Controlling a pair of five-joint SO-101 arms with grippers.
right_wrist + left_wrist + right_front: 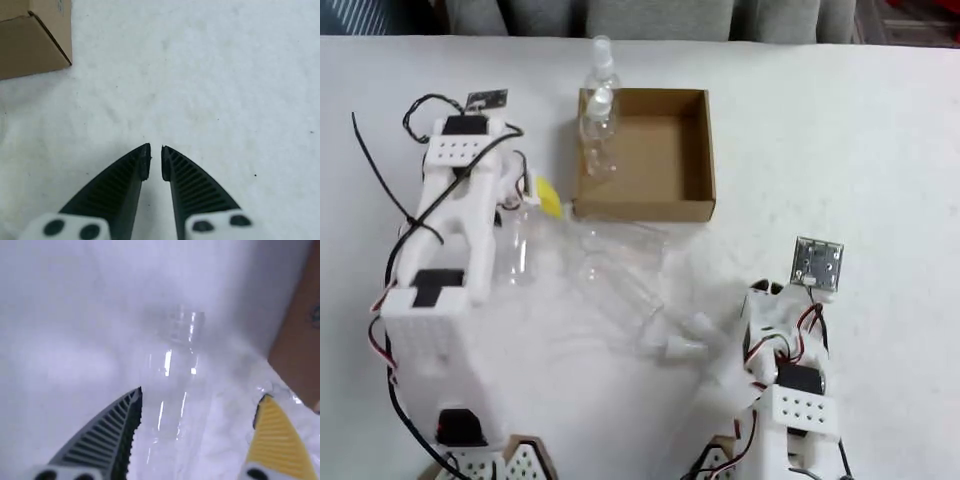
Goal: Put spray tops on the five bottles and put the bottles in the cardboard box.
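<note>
- I am reading the white table [880,130] as mid-task: most of the job is left to do.
- The cardboard box [698,150] is sitting open at the far middle of the table. Most of its floor is showing bare.
- The left arm is reaching along the table's left side toward the box's near left corner. The left gripper [200,397] is spreading its fingers wide around a clear bottle [182,350], with one finger either side and no grip closed on it yet.
- That bottle is lying on the table just beside the box wall. Its threaded neck is showing open, with no spray top on it.
- The right arm is sitting at the near right. The right gripper [155,160] is hovering over bare table with its fingers nearly together, holding nothing.
- One capped bottle [597,135] is standing inside the box against its left wall, so I am counting that one done.
- A second capped bottle [602,62] is showing at the box's far left corner; I cannot tell whether it is inside or over the rim.
- More loose bottles [620,265] are lying in front of the box. Clear plastic on white is making an exact count unreliable.
- Two loose spray tops [678,347] are lying near the right arm's base, waiting to be fitted.
- I am judging roughly three bottles left to cap and box.
</note>
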